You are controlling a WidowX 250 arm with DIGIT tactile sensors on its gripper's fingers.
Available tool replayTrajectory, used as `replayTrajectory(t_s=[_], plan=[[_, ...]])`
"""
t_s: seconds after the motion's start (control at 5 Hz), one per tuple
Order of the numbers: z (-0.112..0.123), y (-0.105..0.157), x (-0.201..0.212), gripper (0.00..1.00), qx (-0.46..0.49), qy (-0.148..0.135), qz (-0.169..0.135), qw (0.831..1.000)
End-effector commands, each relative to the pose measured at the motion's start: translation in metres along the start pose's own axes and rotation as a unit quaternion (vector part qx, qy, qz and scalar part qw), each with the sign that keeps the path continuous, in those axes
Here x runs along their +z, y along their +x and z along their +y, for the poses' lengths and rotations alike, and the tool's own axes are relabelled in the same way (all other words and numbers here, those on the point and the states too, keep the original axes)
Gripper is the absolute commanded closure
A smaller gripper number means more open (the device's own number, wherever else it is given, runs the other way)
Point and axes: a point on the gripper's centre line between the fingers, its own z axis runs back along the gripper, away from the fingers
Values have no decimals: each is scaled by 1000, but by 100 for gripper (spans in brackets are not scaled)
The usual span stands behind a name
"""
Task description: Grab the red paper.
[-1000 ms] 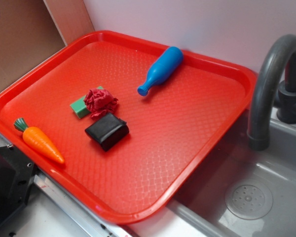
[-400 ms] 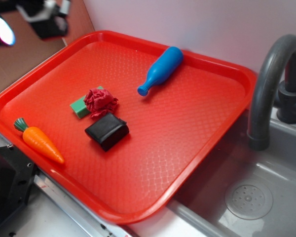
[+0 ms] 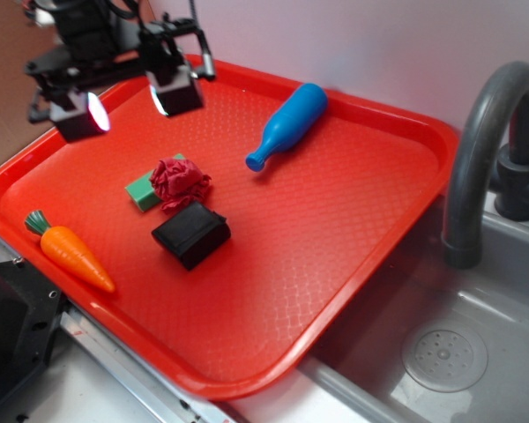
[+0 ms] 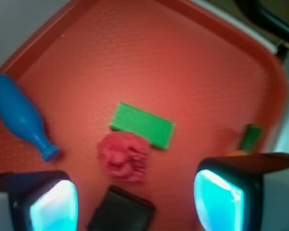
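1. The gripper [image 3: 128, 101] has come further into view since the earlier frames; it now hangs above the tray's [image 3: 397, 123] back left corner, where before only its edge showed at the top left.
2. Its fingers [image 3: 175, 88] are spread wide apart with nothing between them.
3. The red paper [image 3: 180, 182] has not moved: it lies left of the tray's middle, against the green block [image 3: 142, 190] and just behind the black block [image 3: 191, 233].
4. The carrot [image 3: 70, 252] by the front left edge and the blue bottle [image 3: 288, 124] near the back edge are unchanged.
5. The wrist view shows the wad [image 4: 124, 156] ahead of the fingers, apart from them.
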Motion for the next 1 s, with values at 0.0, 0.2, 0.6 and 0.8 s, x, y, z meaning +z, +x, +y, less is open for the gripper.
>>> replayTrajectory(t_s=[0.0,0.2,0.6,0.8], plan=[[-2,22,-41,0,16,-4,14,1000],[-3,19,-58,0,6,-3,42,999],[-6,-6,-80,0,-44,-24,104,993],[-7,-11,-86,0,-46,-17,100,994]])
